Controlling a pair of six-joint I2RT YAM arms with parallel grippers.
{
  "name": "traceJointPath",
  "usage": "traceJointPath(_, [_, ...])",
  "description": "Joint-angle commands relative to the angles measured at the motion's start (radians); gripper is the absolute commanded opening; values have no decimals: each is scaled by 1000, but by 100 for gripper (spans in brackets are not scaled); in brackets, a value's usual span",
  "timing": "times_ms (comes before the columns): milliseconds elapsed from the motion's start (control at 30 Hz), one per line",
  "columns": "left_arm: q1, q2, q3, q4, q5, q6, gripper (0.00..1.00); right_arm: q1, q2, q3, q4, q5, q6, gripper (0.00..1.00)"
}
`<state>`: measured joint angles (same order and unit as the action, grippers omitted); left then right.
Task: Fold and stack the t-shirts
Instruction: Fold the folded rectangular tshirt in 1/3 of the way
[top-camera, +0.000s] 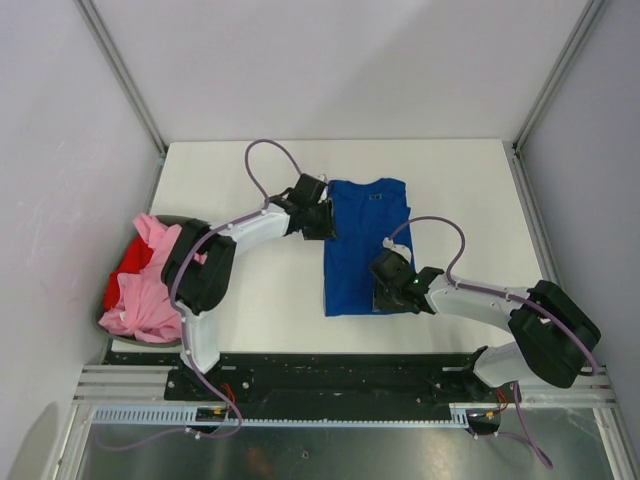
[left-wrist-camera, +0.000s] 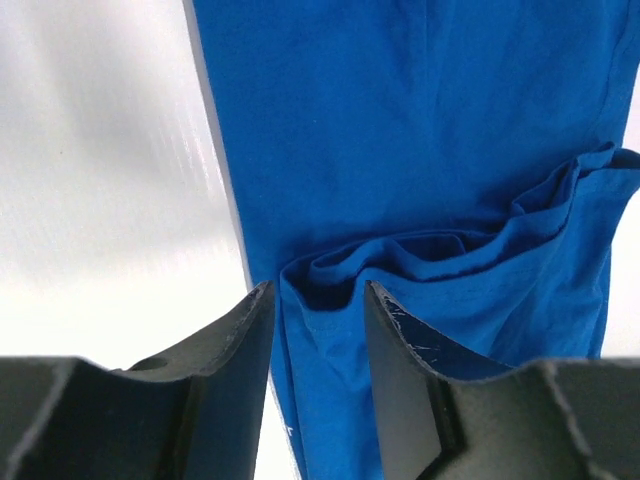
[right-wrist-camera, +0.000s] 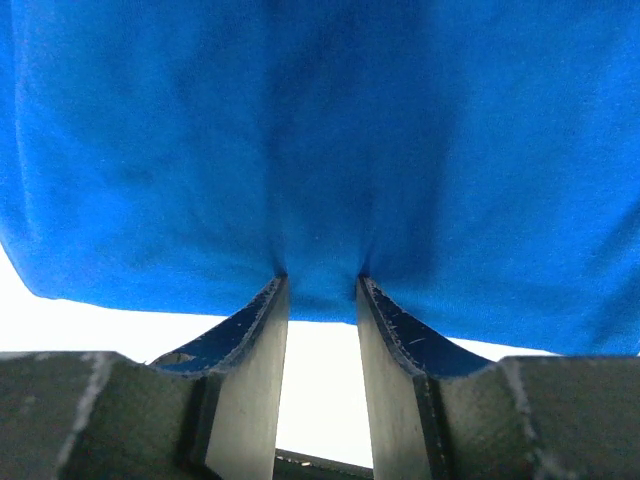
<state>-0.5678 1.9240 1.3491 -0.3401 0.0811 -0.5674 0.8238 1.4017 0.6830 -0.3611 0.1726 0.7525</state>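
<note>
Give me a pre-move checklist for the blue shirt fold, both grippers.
1. Blue t-shirt lies flat on the table as a long strip: ok.
2. Left gripper on cloth: ok, a bunched fold at the shirt's left edge sits between its fingers.
3. Right gripper on cloth: ok, the shirt's edge sits between its fingers.
4. Both grips firmly closed: no, since each pair of fingers shows a gap.
5. Pink t-shirt and red t-shirt out of the way: ok, piled at the table's left edge, apart from the blue one.
</note>
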Motion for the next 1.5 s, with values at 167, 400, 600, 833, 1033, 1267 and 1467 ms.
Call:
traceJointPath(167, [2, 45, 48, -8, 28, -3, 40, 8, 55, -34, 39, -2, 25, 38])
traceJointPath(400, [3, 27, 48, -11, 12, -10, 21, 9, 65, -34, 43, -4, 24, 38])
traceJointPath(600, [21, 10, 74, -25, -9, -11, 6, 9, 66, -36, 41, -3, 24, 37])
traceJointPath(833, [45, 24, 97, -36, -24, -14, 0, 8, 65, -47, 46, -4, 26, 37])
traceJointPath(1033, [51, 57, 127, -44, -17, -3, 12, 8, 63, -53, 46, -4, 27, 37])
traceJointPath(1267, [74, 34, 134, -50, -18, 21, 45, 8, 55, -53, 48, -14, 25, 37])
traceJointPath(1467, [73, -112, -5, -50, 1, 7, 53, -34, -79, -35, -6, -27, 25, 39])
